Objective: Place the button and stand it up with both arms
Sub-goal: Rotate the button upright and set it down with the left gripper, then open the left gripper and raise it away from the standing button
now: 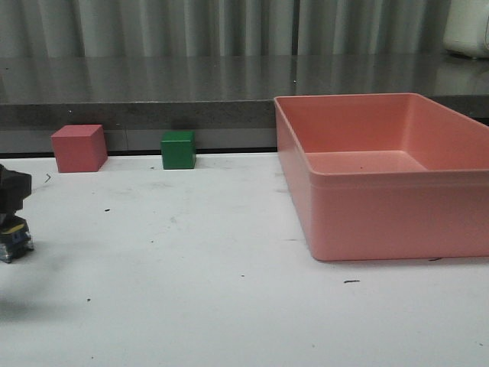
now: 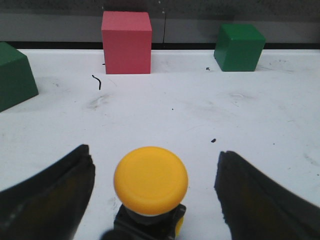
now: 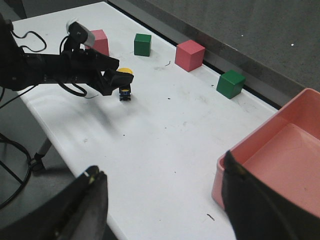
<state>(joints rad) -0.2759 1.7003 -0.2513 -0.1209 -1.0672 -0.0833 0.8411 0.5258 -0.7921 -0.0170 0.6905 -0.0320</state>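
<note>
And there's the button [image 2: 150, 186], standing upright on the white table [image 2: 200, 120], yellow mushroom cap up, black base below, low and centre in the left wrist view and hard against the left edge of the front view. The left gripper [image 2: 152, 200] straddles it with jaws spread wide, clear daylight on both sides, nothing pinched. It looks like a light, rigid little part, probably top-heavy under that smooth rounded cap, which I'd expect to slide out of a pinch; the flat-sided black base is the place to grab, squarely, well clear of the terminals. The right gripper [image 3: 162, 200] hangs wide open, holding nothing, well apart from the action, above the near table edge by the pink bin [image 3: 280, 150]. Beyond the button in the left wrist view sit a red cube [image 2: 126, 42] and a green cube [image 2: 239, 47] along the back edge.
</note>
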